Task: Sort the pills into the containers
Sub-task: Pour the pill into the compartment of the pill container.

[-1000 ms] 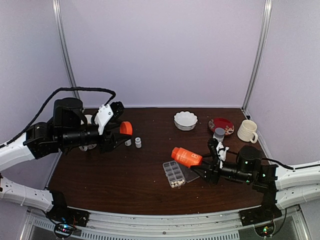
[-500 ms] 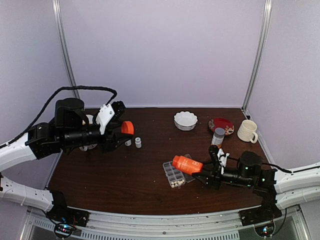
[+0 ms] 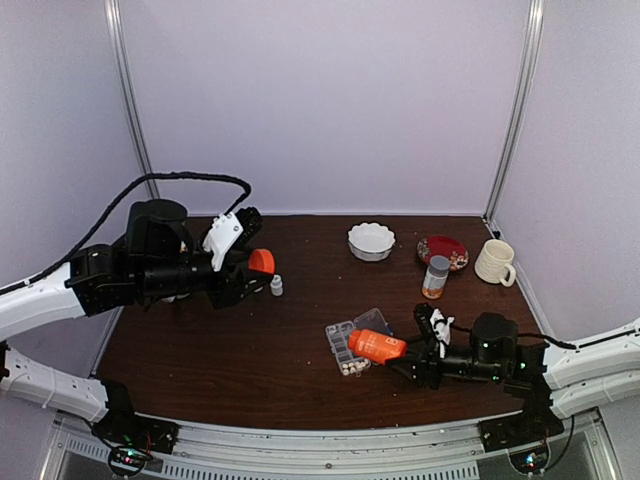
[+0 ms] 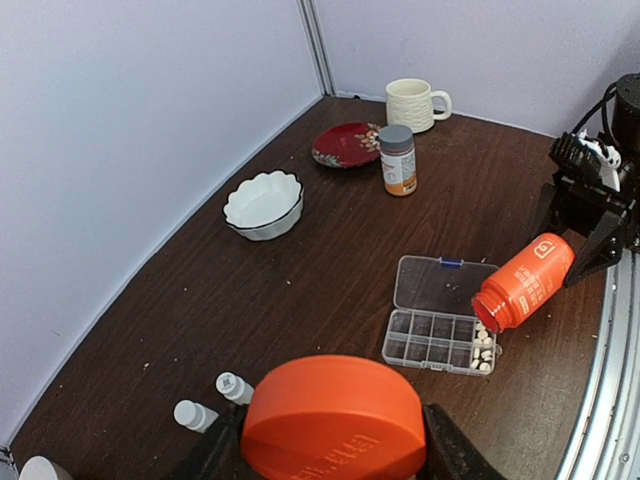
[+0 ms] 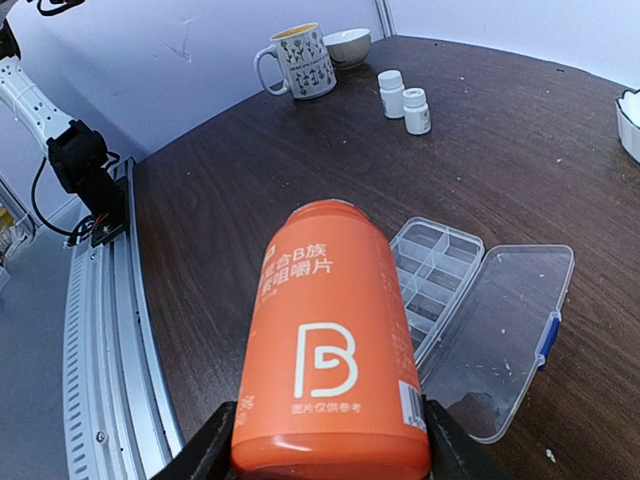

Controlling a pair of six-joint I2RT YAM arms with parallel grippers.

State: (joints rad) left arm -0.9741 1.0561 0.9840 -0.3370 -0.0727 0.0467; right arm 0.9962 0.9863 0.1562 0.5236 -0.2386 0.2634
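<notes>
On the left, an orange cap (image 4: 335, 420) is clamped between the fingers of the left tool (image 3: 250, 268). That tool is held up over the bench (image 3: 200, 350), a little left of its middle. Two tiny white bottles (image 4: 235, 386) are seen just below and ahead of it. A broad stretch of dark bench is left between the two tools. Over on the right, an orange bottle (image 3: 377, 346) is gripped by its base in the right tool (image 3: 408, 352), low near the bench's front edge and tipped mouth-down. The organizer box (image 4: 430, 340) is found just past that tool, under the bottle's mouth, with its clear lid (image 4: 440, 285) laid open flat. The pills (image 4: 482, 355), small cream-white pellets, are seen gathered in the end cells beneath the mouth.
</notes>
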